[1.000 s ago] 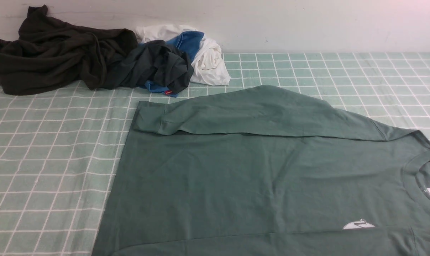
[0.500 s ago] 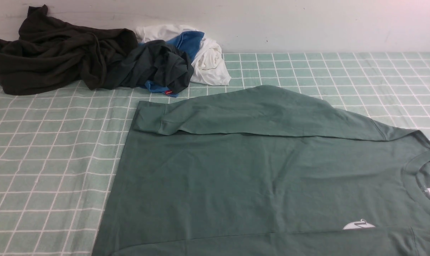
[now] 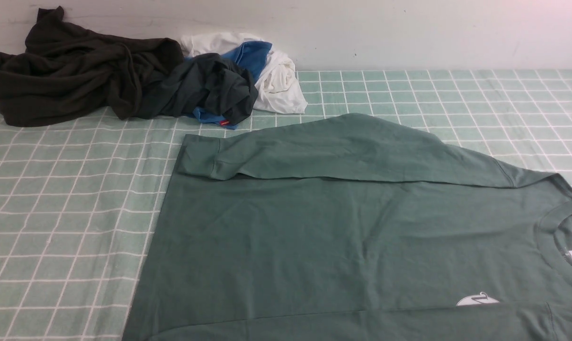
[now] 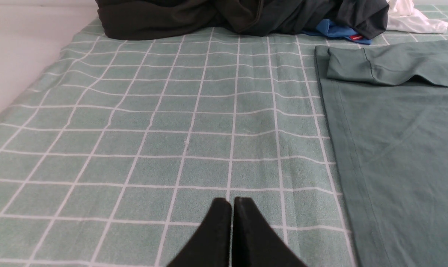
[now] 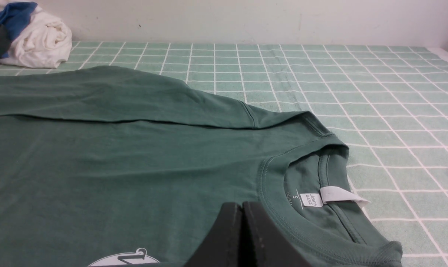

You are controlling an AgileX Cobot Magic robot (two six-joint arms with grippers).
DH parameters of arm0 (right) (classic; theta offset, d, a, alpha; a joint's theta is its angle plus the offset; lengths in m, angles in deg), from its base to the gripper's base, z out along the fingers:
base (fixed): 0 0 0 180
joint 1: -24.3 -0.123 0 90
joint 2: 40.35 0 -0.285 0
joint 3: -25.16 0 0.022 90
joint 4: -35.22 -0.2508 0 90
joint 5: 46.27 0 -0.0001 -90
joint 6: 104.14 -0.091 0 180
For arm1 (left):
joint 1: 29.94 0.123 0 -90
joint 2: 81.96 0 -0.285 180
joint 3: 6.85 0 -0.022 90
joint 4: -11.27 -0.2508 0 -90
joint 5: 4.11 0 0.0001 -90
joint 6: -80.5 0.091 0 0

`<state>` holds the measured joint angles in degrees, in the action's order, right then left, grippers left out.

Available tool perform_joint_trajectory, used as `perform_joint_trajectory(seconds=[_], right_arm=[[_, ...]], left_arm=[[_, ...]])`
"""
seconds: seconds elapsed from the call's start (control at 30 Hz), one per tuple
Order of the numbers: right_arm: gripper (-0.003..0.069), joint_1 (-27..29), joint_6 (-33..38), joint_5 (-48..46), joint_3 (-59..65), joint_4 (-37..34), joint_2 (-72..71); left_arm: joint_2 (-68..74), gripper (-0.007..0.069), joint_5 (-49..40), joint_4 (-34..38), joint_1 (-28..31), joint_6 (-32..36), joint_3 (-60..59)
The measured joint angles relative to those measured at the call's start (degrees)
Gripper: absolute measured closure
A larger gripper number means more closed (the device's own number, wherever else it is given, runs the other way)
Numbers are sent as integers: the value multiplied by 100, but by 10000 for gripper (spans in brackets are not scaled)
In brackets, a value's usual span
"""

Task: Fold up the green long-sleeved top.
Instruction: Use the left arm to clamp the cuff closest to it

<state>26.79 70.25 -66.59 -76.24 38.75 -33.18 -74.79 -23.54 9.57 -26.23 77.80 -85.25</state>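
Left gripper (image 4: 231,203) and right gripper (image 5: 241,206) both pressed together and empty, green long-sleeved top (image 3: 343,237) flat across lower right of front frame; my risk: a careless hem pinch catches the checked tablecloth (image 3: 68,213) too, dragging the folded-in sleeve (image 3: 314,151) askew.

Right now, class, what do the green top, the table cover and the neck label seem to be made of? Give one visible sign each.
Green top: likely cotton knit, matte; soft creases, ribbed collar.
Table cover: probably towel-like cloth, matte; fuzzy nap, wavy white grid.
Neck label: perhaps thin woven tape, smooth; it stands up, curled.
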Motion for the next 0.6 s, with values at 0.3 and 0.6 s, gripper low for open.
perform_joint_trajectory(seconds=[0.3, 0.6], right_arm=[[673, 0, -5, 0, 0, 0, 0], [673, 0, -133, 0, 0, 0, 0]], left_arm=[[0, 628, 0, 0, 0, 0, 0], [0, 628, 0, 0, 0, 0, 0]])
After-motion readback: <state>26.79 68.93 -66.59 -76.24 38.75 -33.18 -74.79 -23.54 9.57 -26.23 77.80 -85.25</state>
